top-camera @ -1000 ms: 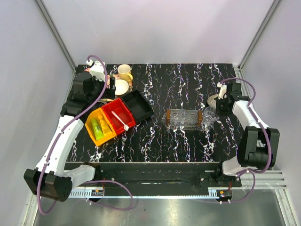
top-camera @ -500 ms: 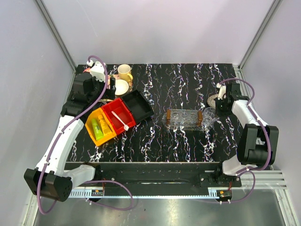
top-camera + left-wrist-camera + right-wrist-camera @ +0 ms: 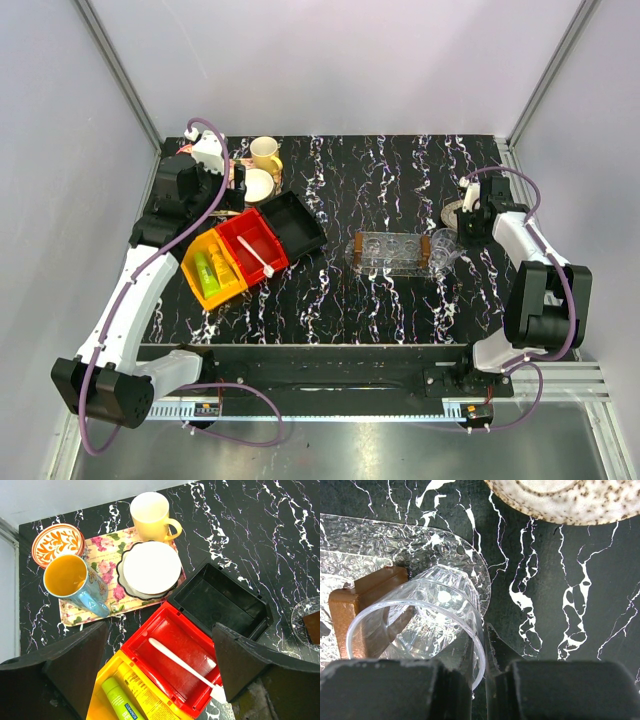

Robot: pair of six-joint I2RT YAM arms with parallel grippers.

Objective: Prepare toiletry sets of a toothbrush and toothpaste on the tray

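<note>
The left gripper (image 3: 157,650) hangs over the 3 bins near the desk's (image 3: 400,170) left edge, its fingers spread wide and holding nothing. Below it the toothbrush (image 3: 182,664) lies slantwise in the red bin (image 3: 172,630), its wider end at the bin's near corner. The toothpaste is in the yellow bin (image 3: 112,672), which touches the red one on the side toward the left edge. There are 2 tubes side by side, the orange-yellow tube (image 3: 145,697) next to the shared wall and the lime green tube (image 3: 120,702) outside it. The black bin (image 3: 220,605) touches the red bin's other side.

At the far-left corner the floral tray (image 3: 107,545) almost meets the red bin's far corner. It carries a yellow mug (image 3: 150,515), a white dish (image 3: 151,569) and a blue mug (image 3: 70,580), with an orange patterned bowl (image 3: 58,540) at its edge.

The tray (image 3: 420,545) lies right of the desk's middle. The rack (image 3: 392,250) stands on it, so only its oval rim shows bare.

The right gripper (image 3: 479,669) is pinching the rim of a clear cup (image 3: 420,615). The cup is tilted against the rack's right brown end, over the tray's right rim. A speckled plate (image 3: 560,500) sits just beyond the tray toward the right edge, apart from it.

Bare marble runs between the black bin and the rack, along the far edge from the yellow mug to the far-right corner, and in a strip along the near edge.
</note>
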